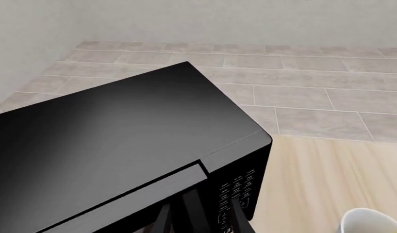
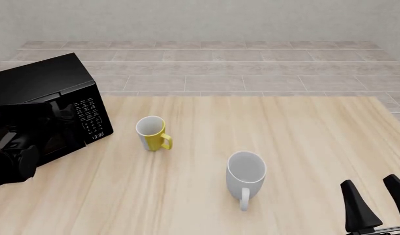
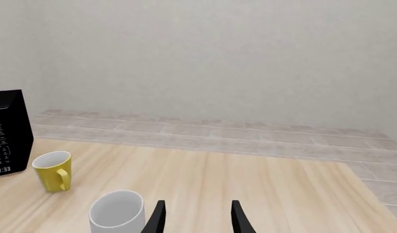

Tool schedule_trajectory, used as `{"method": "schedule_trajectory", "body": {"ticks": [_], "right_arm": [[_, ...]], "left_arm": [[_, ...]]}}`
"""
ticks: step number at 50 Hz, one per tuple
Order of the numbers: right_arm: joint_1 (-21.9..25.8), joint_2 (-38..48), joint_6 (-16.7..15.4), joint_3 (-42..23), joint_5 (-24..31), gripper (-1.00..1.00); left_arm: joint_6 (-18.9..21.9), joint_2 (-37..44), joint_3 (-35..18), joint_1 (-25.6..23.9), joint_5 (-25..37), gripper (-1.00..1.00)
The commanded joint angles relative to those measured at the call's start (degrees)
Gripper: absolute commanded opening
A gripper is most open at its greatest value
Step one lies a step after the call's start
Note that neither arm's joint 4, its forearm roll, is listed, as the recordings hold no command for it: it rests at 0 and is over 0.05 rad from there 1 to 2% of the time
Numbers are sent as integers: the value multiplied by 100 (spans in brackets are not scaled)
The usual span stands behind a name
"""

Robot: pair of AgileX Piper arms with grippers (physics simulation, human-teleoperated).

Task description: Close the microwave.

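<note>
The microwave [image 2: 53, 81] is a large glossy black box at the table's far left, with a white keypad and a clock display [image 2: 98, 134]. It also shows in the left wrist view [image 1: 114, 131] and at the edge of the right wrist view [image 3: 6, 131]. Its door [image 2: 40, 137] lies almost flush with the body; its grey top edge [image 1: 130, 199] shows as a strip. My left arm [image 2: 14, 159] is right in front of the door. My left gripper [image 1: 200, 221] is open, its fingers close against the door face. My right gripper [image 2: 377, 203] is open and empty.
A yellow mug [image 2: 151, 133] stands right of the microwave and shows in both wrist views [image 1: 370, 223] [image 3: 53, 171]. A pale grey mug [image 2: 246, 174] [image 3: 117, 211] stands mid-table, left of my right gripper [image 3: 197, 221]. A tiled ledge and wall lie behind the table.
</note>
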Motion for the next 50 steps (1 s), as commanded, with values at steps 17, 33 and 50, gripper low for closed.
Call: {"method": "schedule_trajectory", "body": {"ticks": [17,33,50], "right_arm": [[112,1,-10,-4,23,100],[140,0,-26,2,32,100],[161,1,-93,-4,65,100]], "left_arm": [[-216,1112,-587,360,453,100],[-48,67,389,52,-5,100],[156,-2572,1684,-332,612,100]]}}
